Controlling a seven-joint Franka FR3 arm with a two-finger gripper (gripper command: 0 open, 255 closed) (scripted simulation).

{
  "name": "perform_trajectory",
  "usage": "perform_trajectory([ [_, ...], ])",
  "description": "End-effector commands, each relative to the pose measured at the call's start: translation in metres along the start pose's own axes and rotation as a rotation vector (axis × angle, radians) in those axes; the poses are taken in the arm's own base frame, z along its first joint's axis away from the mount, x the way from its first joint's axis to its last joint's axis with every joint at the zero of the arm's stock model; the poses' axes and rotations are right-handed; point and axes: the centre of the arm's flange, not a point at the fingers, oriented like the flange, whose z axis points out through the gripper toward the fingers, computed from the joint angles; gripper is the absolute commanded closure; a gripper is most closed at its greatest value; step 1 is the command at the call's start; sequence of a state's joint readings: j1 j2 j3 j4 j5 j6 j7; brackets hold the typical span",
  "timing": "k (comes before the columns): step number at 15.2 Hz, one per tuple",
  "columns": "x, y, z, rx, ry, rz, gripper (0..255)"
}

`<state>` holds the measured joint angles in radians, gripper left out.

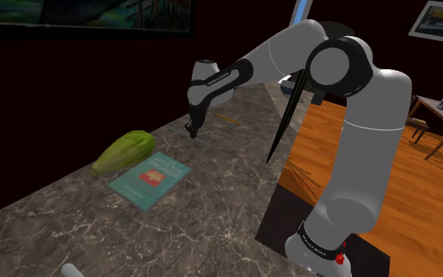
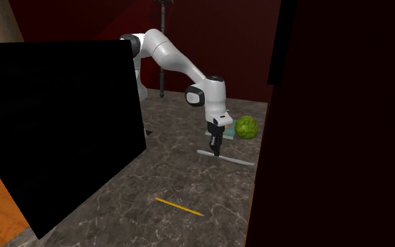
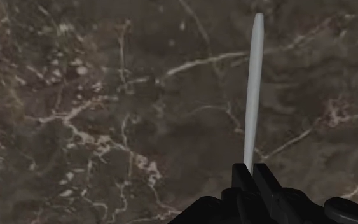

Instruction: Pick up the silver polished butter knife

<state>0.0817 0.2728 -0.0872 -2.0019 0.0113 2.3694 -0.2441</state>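
Note:
A slim silver butter knife (image 3: 254, 89) lies flat on the dark marbled countertop (image 3: 95, 114). One end of it runs in between my black fingers (image 3: 242, 181), which stand close together and clasp it. In the second exterior view my gripper (image 2: 215, 150) points straight down onto the knife (image 2: 232, 159) near its left end, and the rest of the blade stretches right along the counter. The shoulder view has the gripper (image 1: 192, 131) low over the counter's far part, just past a teal book.
A green leafy vegetable (image 1: 123, 151) and the teal book (image 1: 149, 179) lie close by toward the shoulder view's left. A yellow pencil (image 2: 179, 206) rests further along the counter. A large black panel (image 2: 55, 126) blocks the second exterior view's left. A dark red wall borders the counter.

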Motion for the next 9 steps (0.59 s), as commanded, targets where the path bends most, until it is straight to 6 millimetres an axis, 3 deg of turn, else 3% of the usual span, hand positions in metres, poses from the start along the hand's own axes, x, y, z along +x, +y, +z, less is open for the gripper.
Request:
perform_trajectory([
  [1, 0.0, 0.0, 0.0, 0.0, 0.0, 0.0, 255],
  [3, 0.0, 0.0, 0.001, 0.0, 0.0, 0.0, 255],
  [9, 0.003, 0.001, -0.031, 0.0, 0.0, 0.0, 255],
])
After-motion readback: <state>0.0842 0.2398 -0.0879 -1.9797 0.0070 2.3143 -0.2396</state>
